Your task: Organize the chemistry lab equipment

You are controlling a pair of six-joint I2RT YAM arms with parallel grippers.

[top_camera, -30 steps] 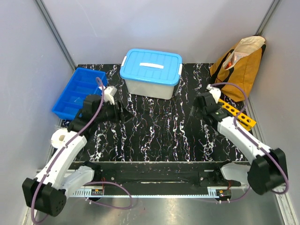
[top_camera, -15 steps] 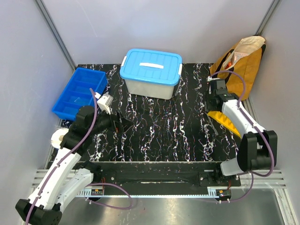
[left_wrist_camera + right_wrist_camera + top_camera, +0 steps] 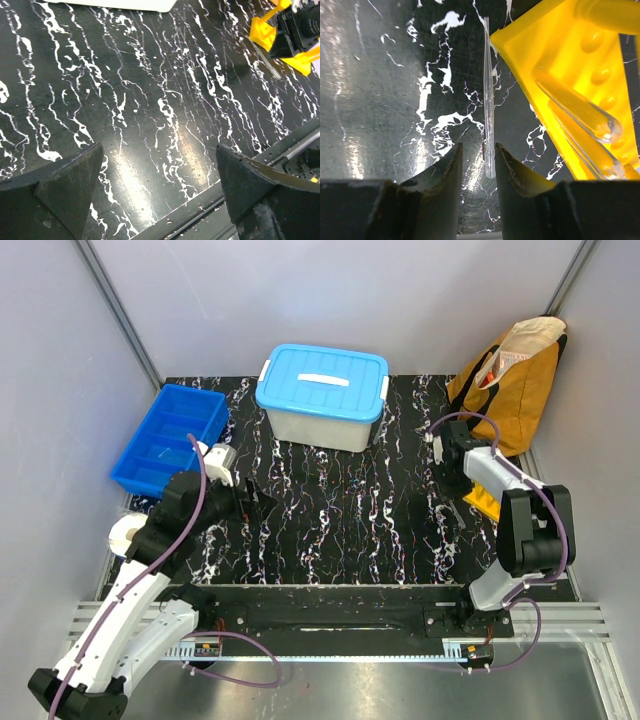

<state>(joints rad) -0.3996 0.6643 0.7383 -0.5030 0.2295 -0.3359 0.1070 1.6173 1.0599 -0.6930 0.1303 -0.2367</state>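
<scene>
Thin clear tube (image 3: 488, 90) is seen lying on the table (image 3: 380, 75) just beside the yellow rack (image 3: 560, 65), flanked by the narrowed but unclamped right hand (image 3: 478, 152), while the left hand (image 3: 159, 152) is held wide open and empty.

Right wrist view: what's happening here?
The right claw straddles a thin transparent tube lying on the table beside the yellow rack, with a gap showing on one side, so no grip yet. The rack holds a second tube. The left claw hangs wide open over bare table, holding nothing.
</scene>
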